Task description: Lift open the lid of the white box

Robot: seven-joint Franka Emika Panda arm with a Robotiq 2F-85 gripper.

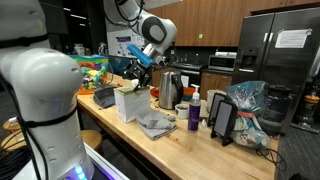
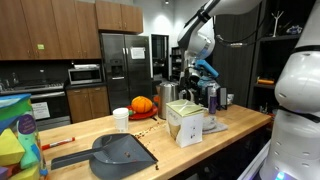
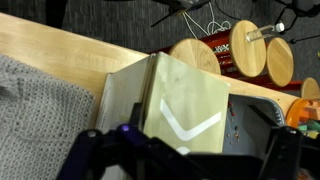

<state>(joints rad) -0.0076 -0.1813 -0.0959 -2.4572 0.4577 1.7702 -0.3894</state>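
Note:
The white box [image 1: 127, 103] stands upright on the wooden counter [image 1: 190, 148]; it also shows in an exterior view [image 2: 185, 123]. In the wrist view its top [image 3: 185, 100] bears a white chevron mark and looks flat on the box. My gripper [image 1: 141, 66] hangs in the air above the box, apart from it, and shows in an exterior view [image 2: 206, 72] up and to the right of the box. In the wrist view the gripper [image 3: 188, 142] has its dark fingers spread wide at the bottom edge, open and empty, with the box top between them.
A grey cloth [image 1: 155, 125] lies beside the box. A dark dustpan [image 2: 120, 152] lies on the counter. A kettle [image 1: 170, 90], a purple bottle [image 1: 194, 115], a black stand [image 1: 222, 120], a plastic bag [image 1: 250, 108], a paper cup [image 2: 121, 119] and a pumpkin [image 2: 142, 104] stand around.

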